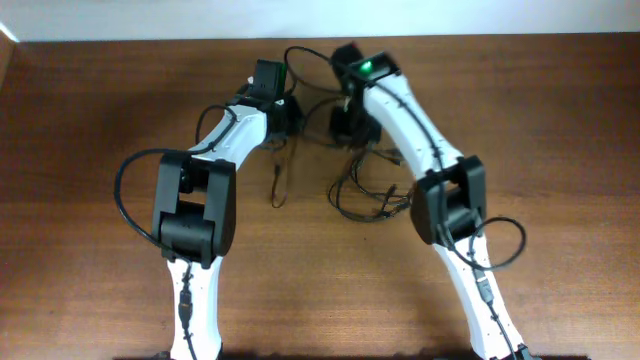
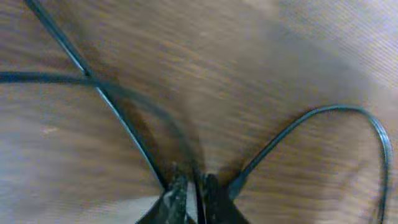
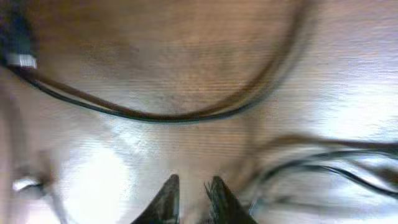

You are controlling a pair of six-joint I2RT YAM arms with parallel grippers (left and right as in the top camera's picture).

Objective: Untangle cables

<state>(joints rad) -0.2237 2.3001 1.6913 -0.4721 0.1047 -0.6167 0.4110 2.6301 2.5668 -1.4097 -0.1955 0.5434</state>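
Brown wood table (image 1: 560, 120). Left arm (image 1: 195, 200) and right arm (image 1: 450, 200) reach to far centre. Cables (image 1: 365, 195): loose tangle mid-table between arms, nearer right arm. Left gripper (image 2: 194, 179): jaws at narrow slit, cables meeting tips. Right gripper (image 3: 193, 180): narrow gap, holding nothing.

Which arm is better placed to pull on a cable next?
Probably left: cable strands run right up to the tips of the left gripper on both sides. The right gripper stands slightly open, with cables beside its right fingertip only.

Fingers (image 2: 177, 200) slit apart; black cables (image 2: 89, 76) meet at tips; wood table (image 2: 261, 56).
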